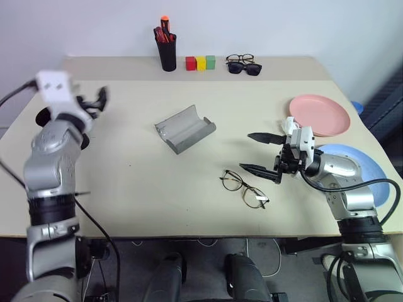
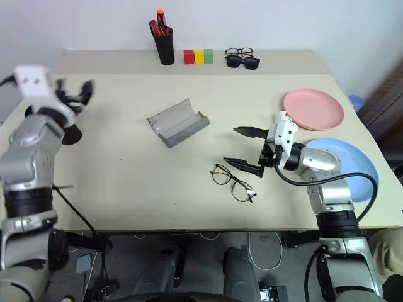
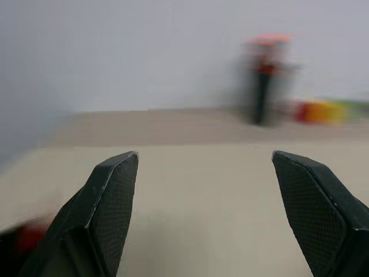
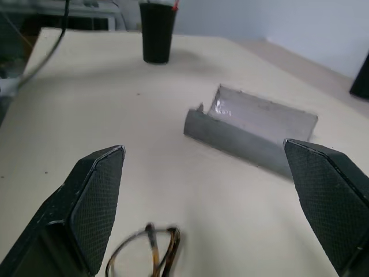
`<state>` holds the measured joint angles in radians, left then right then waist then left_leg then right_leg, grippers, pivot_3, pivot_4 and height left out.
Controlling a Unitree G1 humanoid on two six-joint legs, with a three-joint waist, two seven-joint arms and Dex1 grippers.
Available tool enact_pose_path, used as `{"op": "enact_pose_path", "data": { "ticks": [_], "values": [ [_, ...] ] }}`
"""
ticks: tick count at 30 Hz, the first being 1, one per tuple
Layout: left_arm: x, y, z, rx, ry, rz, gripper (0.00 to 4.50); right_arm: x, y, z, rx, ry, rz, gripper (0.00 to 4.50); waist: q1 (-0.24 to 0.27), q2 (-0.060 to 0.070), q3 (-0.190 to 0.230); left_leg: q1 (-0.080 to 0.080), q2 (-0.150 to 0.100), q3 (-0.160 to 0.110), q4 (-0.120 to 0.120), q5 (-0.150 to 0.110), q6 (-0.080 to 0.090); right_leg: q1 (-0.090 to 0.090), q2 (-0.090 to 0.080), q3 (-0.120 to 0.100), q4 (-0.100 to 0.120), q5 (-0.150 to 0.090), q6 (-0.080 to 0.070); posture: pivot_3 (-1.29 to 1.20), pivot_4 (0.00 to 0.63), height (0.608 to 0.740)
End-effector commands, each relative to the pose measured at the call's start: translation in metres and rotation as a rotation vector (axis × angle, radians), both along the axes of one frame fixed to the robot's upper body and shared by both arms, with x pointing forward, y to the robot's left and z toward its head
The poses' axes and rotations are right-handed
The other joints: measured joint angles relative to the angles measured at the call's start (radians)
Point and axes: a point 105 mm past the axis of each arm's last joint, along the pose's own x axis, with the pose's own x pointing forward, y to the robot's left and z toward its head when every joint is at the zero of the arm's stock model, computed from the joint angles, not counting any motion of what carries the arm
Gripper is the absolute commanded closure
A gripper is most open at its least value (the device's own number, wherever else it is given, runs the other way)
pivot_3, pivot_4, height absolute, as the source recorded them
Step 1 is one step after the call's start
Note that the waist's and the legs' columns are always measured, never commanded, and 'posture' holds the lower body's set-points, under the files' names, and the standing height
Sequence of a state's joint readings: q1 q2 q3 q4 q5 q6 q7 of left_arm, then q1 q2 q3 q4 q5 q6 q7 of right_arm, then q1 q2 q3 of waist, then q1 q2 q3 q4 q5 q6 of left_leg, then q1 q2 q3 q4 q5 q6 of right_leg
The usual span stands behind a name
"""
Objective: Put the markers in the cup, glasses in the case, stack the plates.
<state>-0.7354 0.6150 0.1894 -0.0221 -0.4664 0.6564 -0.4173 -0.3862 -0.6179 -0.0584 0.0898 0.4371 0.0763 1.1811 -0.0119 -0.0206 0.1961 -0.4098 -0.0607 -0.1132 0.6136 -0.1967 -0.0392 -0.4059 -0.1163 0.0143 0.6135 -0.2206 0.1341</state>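
Observation:
The wire-frame glasses (image 1: 244,187) lie on the table near its front edge. My right gripper (image 1: 259,153) hovers just to their right, open and empty. The grey case (image 1: 184,128) lies open in the middle of the table. At the right are the pink plate (image 1: 319,114) and the blue plate (image 1: 362,165), side by side, with my right arm partly over the blue one. The black cup (image 4: 157,34) stands at the far left, half hidden behind my left arm, with a bit of red at its rim. Above it my left gripper (image 1: 94,100) is raised, open and empty.
At the back edge stand a black pen holder (image 1: 167,51) with an orange-topped marker, three coloured blocks (image 1: 200,62), and dark sunglasses (image 1: 245,68) with a black-framed pair behind them. Bare tabletop lies between the case and the cup.

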Motion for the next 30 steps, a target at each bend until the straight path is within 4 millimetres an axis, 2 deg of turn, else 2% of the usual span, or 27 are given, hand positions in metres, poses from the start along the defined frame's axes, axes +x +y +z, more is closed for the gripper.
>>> {"op": "enact_pose_path", "data": {
  "ticks": [1, 2, 3, 7, 9, 14, 17, 22, 23, 27, 30],
  "values": [
    [-0.005, -0.050, -0.032, 0.122, 0.244, -0.266, 0.73, -0.009, -0.014, 0.008, -0.014, -0.025, -0.050, 0.00, -0.002, 0.000, 0.000, 0.000, 0.000, 0.000, 0.000, 0.000, 0.000, 0.000, 0.000, 0.000, 0.000, 0.000, 0.000, 0.00, 0.150, 0.740],
    [-0.002, -0.060, -0.053, 0.199, 0.346, -0.305, 0.73, -0.012, -0.020, 0.005, -0.024, -0.019, -0.076, 0.00, -0.004, 0.001, -0.001, 0.001, 0.000, 0.000, -0.001, 0.000, 0.000, 0.000, 0.000, 0.000, 0.000, 0.000, 0.001, 0.00, 0.150, 0.740],
    [0.001, -0.069, -0.065, 0.232, 0.416, -0.329, 0.73, -0.015, -0.025, 0.004, -0.029, -0.017, -0.100, 0.00, -0.006, 0.002, -0.001, 0.001, 0.000, 0.001, -0.001, 0.000, 0.000, 0.000, 0.000, 0.000, 0.001, -0.001, 0.001, 0.00, 0.150, 0.740],
    [0.009, -0.086, -0.085, 0.276, 0.549, -0.343, 0.73, -0.022, -0.032, 0.003, -0.035, -0.020, -0.149, 0.00, -0.015, 0.001, 0.001, 0.002, 0.002, 0.001, -0.001, 0.000, 0.000, -0.001, 0.002, 0.001, 0.002, -0.002, 0.004, 0.00, 0.150, 0.740],
    [0.018, -0.092, -0.104, 0.326, 0.615, -0.277, 0.73, -0.027, -0.036, 0.004, -0.030, -0.031, -0.186, 0.00, -0.008, 0.001, 0.001, 0.001, 0.003, 0.001, -0.001, 0.000, 0.000, -0.002, 0.003, 0.001, 0.002, -0.002, 0.003, 0.00, 0.150, 0.740],
    [0.028, -0.110, -0.122, 0.368, 0.646, -0.237, 0.73, -0.035, -0.038, 0.005, -0.025, -0.036, -0.226, 0.00, 0.000, 0.001, 0.001, 0.000, 0.002, 0.001, -0.001, 0.000, 0.000, -0.001, 0.001, 0.001, 0.000, -0.002, 0.004, 0.00, 0.150, 0.740],
    [0.031, -0.121, -0.129, 0.383, 0.658, -0.233, 1.58, -0.038, -0.041, 0.004, -0.024, -0.034, -0.244, 0.00, 0.002, 0.001, 0.001, 0.000, 0.001, 0.001, -0.001, 0.000, 0.000, -0.001, 0.000, 0.001, 0.000, -0.002, 0.004, 0.00, 0.150, 0.740],
    [0.037, -0.140, -0.130, 0.382, 0.652, -0.261, 4.15, -0.039, -0.045, 0.003, -0.027, -0.034, -0.265, 0.00, 0.002, 0.001, 0.001, -0.001, 0.001, 0.001, 0.000, 0.000, 0.000, -0.001, 0.000, 0.001, 0.000, -0.003, 0.004, 0.00, 0.150, 0.740],
    [0.038, -0.141, -0.129, 0.383, 0.648, -0.267, 4.47, -0.040, -0.045, 0.002, -0.027, -0.034, -0.267, 0.00, 0.001, 0.001, 0.001, -0.001, 0.001, 0.001, 0.000, 0.000, 0.000, -0.001, -0.001, 0.001, -0.001, -0.003, 0.004, 0.00, 0.150, 0.740],
    [0.036, -0.145, -0.121, 0.396, 0.599, -0.327, 4.47, -0.042, -0.047, 0.001, -0.034, -0.033, -0.267, 0.00, -0.001, 0.000, 0.001, -0.001, 0.001, 0.001, -0.001, 0.000, 0.000, -0.001, 0.000, 0.001, -0.001, -0.003, 0.004, 0.00, 0.150, 0.740],
    [0.022, -0.146, -0.115, 0.419, 0.538, -0.472, 4.47, -0.045, -0.050, -0.001, -0.052, -0.023, -0.260, 0.00, -0.004, 0.001, 0.001, -0.001, 0.001, 0.002, -0.001, 0.000, 0.000, -0.002, 0.000, 0.001, 0.000, -0.002, 0.004, 0.00, 0.150, 0.740]
  ]
}}
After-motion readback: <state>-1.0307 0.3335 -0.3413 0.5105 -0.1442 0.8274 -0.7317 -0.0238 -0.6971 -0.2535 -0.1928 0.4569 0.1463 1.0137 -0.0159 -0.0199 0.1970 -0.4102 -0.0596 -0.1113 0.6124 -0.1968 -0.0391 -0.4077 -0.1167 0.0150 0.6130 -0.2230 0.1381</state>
